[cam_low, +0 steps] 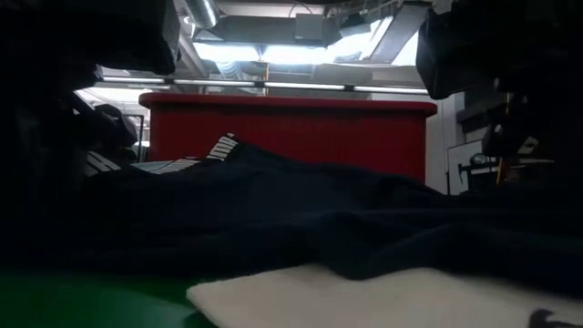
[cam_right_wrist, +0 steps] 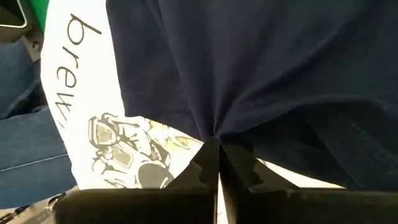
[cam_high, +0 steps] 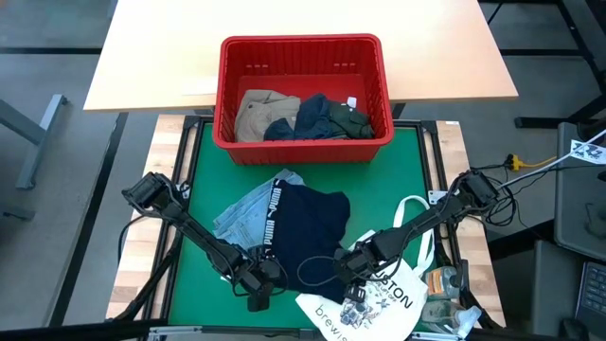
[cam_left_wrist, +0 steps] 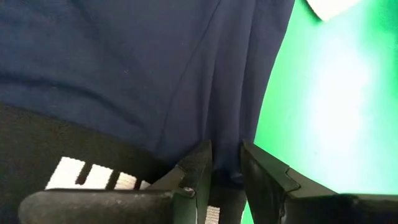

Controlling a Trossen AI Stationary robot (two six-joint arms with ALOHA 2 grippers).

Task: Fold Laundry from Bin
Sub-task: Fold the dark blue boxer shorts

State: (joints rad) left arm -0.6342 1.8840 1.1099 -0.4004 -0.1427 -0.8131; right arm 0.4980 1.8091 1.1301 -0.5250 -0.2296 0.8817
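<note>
At the near edge of the green surface, both grippers bite the navy garment's near hem: left gripper with fingers clamped on its waistband corner, right gripper pinched shut on bunched fabric. Cloth stretches away toward the red bin, which holds more laundry.

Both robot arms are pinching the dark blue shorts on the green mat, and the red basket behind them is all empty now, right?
Not quite. The red basket is not empty: the high view shows tan, navy and dark green clothes still inside it. The rest is right: the left gripper and the right gripper each pinch the dark blue shorts on the green mat.
</note>
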